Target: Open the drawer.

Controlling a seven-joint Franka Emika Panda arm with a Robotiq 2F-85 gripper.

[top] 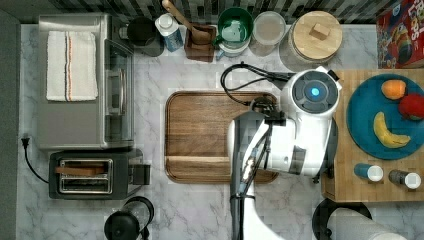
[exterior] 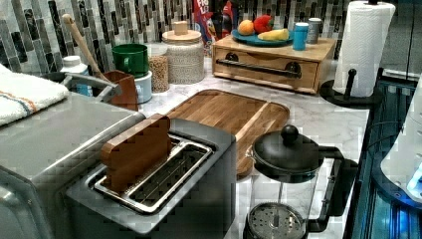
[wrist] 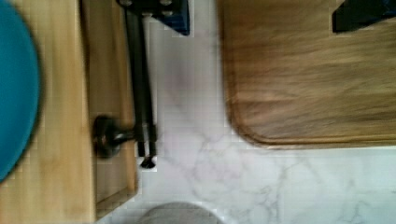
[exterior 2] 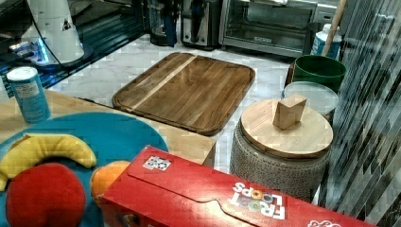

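The drawer (exterior: 263, 75) is a light bamboo front under a wooden box top, with a long black bar handle (exterior: 259, 68); in the left view it sits flush with the box. In the wrist view the drawer front (wrist: 112, 70) and its handle (wrist: 139, 84) lie below my gripper (wrist: 259, 11), which is open. One dark fingertip (wrist: 161, 11) overlaps the handle bar's end, and the other fingertip (wrist: 359, 14) is over the brown tray. In the top view my white arm (top: 305, 125) covers the gap between tray and box.
The dark brown tray (top: 210, 135) lies on the marble counter beside the box. A blue plate (top: 365, 125) with fruit and two shakers sit on the box top (top: 350, 187). A paper towel roll (exterior: 361, 45), a French press (exterior: 283, 169) and a toaster (top: 95, 172) stand around.
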